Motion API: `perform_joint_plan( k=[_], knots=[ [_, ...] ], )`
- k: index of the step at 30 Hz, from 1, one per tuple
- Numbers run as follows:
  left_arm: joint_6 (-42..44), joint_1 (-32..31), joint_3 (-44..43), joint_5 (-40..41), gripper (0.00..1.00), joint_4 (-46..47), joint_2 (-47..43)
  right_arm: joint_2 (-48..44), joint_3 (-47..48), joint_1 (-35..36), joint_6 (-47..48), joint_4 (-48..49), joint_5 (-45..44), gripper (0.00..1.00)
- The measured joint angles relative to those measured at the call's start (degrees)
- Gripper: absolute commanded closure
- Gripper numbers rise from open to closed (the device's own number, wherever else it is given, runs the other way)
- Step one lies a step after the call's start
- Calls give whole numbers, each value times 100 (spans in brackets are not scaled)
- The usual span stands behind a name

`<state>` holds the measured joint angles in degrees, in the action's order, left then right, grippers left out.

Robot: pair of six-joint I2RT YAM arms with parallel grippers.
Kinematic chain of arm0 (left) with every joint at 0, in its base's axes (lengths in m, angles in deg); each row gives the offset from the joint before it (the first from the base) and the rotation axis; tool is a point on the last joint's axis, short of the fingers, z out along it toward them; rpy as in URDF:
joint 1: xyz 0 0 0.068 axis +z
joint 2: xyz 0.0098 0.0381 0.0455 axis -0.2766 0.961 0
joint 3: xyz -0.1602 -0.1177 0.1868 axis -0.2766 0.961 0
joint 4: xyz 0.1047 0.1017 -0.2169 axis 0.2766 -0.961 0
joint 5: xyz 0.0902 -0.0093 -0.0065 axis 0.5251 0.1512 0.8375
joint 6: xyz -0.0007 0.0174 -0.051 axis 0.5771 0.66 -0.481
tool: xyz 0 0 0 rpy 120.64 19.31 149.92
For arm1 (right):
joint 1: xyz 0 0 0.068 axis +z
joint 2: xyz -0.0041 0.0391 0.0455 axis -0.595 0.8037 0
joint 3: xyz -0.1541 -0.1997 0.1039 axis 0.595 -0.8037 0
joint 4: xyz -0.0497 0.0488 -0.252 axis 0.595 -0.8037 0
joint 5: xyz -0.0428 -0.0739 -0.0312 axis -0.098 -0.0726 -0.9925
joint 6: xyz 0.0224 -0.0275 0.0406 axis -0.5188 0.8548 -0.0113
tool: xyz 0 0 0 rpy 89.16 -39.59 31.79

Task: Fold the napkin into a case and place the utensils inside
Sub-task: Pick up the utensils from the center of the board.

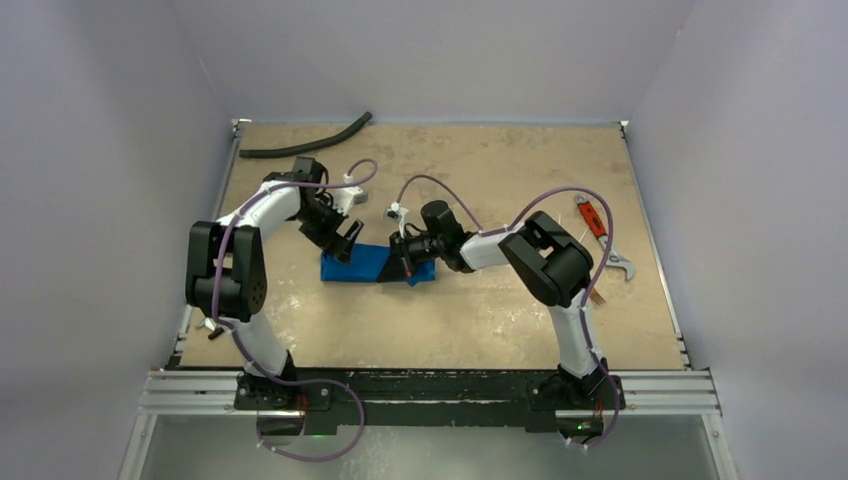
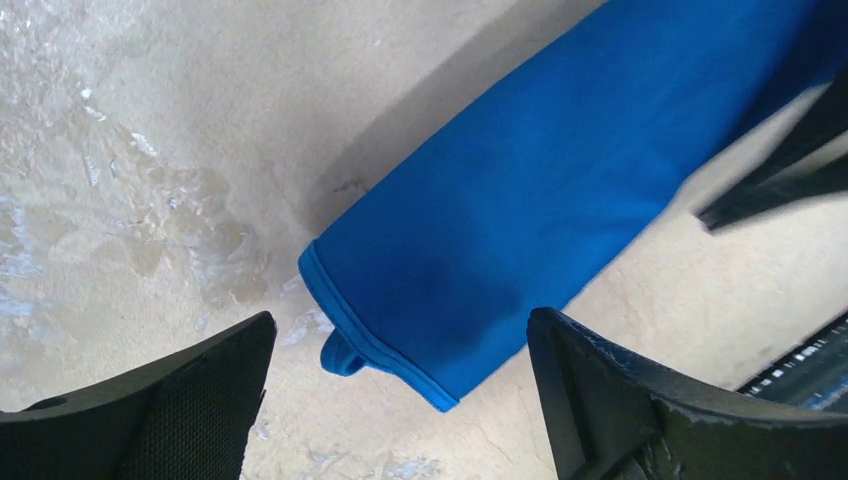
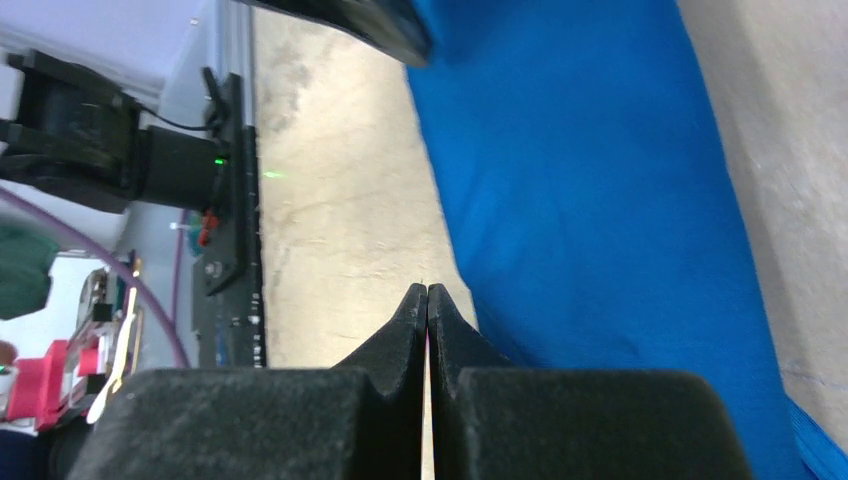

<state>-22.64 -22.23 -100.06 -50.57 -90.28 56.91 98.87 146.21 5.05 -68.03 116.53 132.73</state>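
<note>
The napkin (image 1: 375, 264) lies in the middle of the table, folded into an oblong bright blue case (image 2: 520, 210). Its hemmed left end, with a small loop of cloth sticking out, shows in the left wrist view. My left gripper (image 1: 345, 243) hangs open just above that end, its fingers spread on either side of the hem (image 2: 400, 330) and holding nothing. My right gripper (image 1: 407, 262) is shut with nothing between its tips (image 3: 427, 290), low beside the near edge of the blue cloth (image 3: 590, 200). The utensils are at the right of the table, mostly hidden by my right arm.
A black curved hose (image 1: 310, 143) lies at the far left corner. A red-handled grey wrench (image 1: 598, 232) lies at the right edge, beyond the right arm's elbow. The right gripper's dark fingers (image 2: 780, 170) show past the cloth in the left wrist view.
</note>
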Motion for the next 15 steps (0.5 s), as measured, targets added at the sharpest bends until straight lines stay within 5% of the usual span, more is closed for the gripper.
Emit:
perform_joint_plan(
  k=[8,15],
  knots=[
    [11,-59,468,540,50,669,160,-859,354,-92,0,-702,264,97],
    [74,-101,728,721,62,986,109,-1923,365,-754,181,-1650,-94,95]
  ],
)
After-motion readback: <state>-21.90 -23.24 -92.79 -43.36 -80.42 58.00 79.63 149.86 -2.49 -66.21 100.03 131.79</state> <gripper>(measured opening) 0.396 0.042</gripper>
